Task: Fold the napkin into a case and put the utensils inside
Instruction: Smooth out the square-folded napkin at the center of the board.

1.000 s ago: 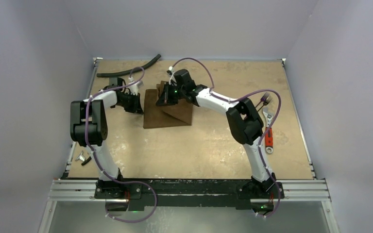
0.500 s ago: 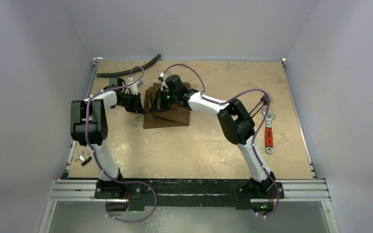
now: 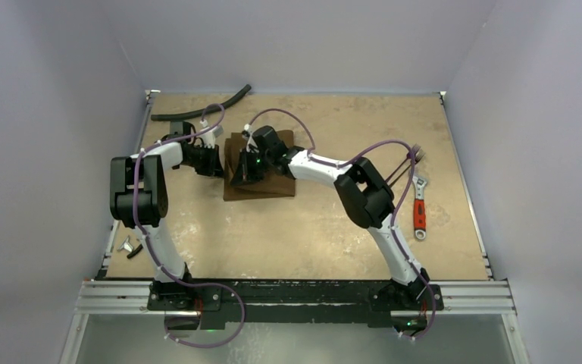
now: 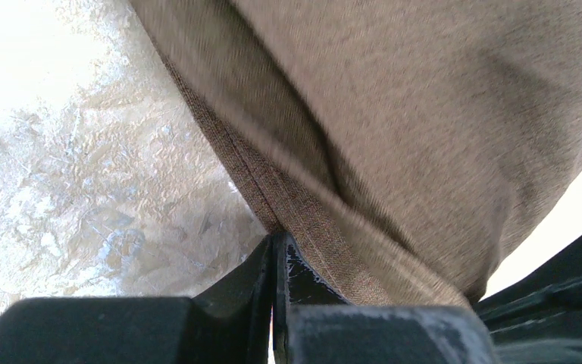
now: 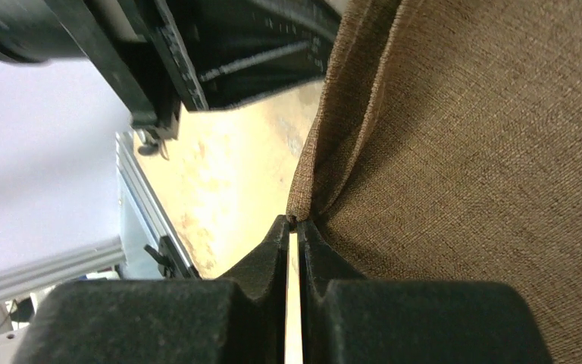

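Nearest the arm bases, by the right edge of the table [image 3: 311, 227], lies an orange-handled wrench [image 3: 419, 214]. Just beyond it are the utensils [image 3: 410, 160], slim and dark, well apart from the cloth and untouched. Farther in, left of the table's middle and toward the far edge, the napkin [image 3: 271, 186] lies partly folded with both arms on it. The right gripper [image 3: 244, 170] has its fingers pressed together on a raised fold of cloth over the napkin's left part. The left gripper [image 3: 218, 162], at the napkin's left edge, is pinching the hem. A black hose [image 3: 178, 115] lies by the far-left corner. The step in hand looks like the folding, perhaps midway. The next move probably calls for laying the held fold down flat so a pocket forms, then letting go cleanly before either arm goes for the utensils.
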`<state>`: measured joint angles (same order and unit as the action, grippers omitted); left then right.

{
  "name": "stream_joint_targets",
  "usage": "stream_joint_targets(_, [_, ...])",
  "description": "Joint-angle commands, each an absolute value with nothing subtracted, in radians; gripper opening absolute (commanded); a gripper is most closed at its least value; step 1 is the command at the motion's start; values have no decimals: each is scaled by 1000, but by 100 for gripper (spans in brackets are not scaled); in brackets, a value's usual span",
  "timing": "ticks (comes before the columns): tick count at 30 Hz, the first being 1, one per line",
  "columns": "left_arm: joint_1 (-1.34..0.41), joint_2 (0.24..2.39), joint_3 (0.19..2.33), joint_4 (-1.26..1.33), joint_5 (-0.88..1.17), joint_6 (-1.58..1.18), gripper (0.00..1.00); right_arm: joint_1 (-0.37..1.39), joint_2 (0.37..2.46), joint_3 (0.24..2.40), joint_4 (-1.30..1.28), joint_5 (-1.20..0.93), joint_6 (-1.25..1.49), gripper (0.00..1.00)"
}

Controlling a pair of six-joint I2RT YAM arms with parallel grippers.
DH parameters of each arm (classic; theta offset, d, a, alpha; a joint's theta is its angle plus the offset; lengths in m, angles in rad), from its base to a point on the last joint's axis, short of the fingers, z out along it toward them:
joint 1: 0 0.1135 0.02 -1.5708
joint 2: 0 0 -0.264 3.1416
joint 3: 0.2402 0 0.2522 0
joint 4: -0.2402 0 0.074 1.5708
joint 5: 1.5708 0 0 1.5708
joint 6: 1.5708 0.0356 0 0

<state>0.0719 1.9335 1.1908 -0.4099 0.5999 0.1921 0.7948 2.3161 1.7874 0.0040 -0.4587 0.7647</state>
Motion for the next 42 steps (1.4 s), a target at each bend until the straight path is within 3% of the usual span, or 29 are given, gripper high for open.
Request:
stream_joint_targets(1, [83, 1966, 1183, -436, 565, 197, 0, 828, 2310, 1779, 2, -455, 733, 8])
stream_joint_targets(7, [84, 1952, 1194, -443, 559, 200, 0, 842, 2339, 1814, -29, -455, 724, 13])
stream_joint_targets(14, [90, 1951, 1207, -454, 551, 205, 0, 843, 2329, 1808, -70, -471, 719, 51])
stream_joint_targets(16, [99, 1951, 1218, -471, 541, 210, 0, 831, 2309, 1819, -73, -495, 718, 55])
stream_joint_targets(24, [141, 1911, 1298, -566, 508, 229, 0, 743, 2181, 1853, -80, -598, 727, 55])
stream_joint_targets(29, [140, 1883, 1337, -598, 558, 190, 0, 632, 2141, 1870, -166, -508, 653, 55])
stream_joint_targets(36, [109, 1981, 1443, -584, 582, 104, 14, 509, 2236, 2022, -316, -265, 519, 54])
stream_joint_targets(42, [96, 2086, 1506, -581, 603, 40, 19, 487, 2267, 1961, -307, -229, 499, 51])
